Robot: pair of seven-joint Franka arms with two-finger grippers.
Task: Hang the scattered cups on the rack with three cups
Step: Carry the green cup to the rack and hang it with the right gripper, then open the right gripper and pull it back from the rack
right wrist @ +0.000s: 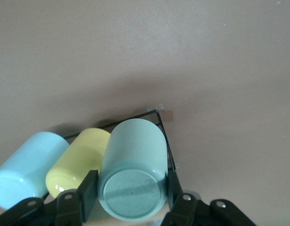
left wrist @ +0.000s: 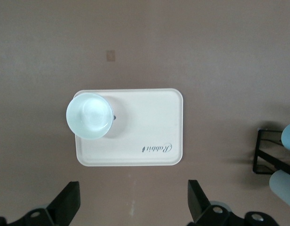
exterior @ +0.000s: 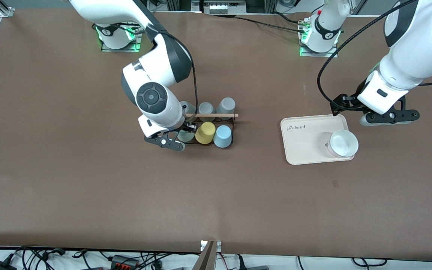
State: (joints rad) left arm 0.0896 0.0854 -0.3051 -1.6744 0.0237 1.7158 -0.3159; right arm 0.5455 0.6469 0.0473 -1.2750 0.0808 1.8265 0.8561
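Rack (exterior: 221,117), frame centre: black wire, wooden top bar. Row nearer the camera holds green cup (exterior: 185,135), yellow cup (exterior: 205,132) and blue cup (exterior: 223,136); three grey cups (exterior: 226,105) sit on the row farther from the camera.
Right gripper (exterior: 183,133): at the rack's end toward the right arm, fingers (right wrist: 89,190) clamped on either side of the green cup (right wrist: 134,174).
Left gripper (left wrist: 133,203): mid-right of frame, over the table just above the tray (exterior: 306,148), jaws spread wide, holding nothing; arm waits.
Tray: cream, carries a white bowl (exterior: 344,143).

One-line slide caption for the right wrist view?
Right gripper grips the sage-green cup at the rack, beside the yellow cup and blue cup.
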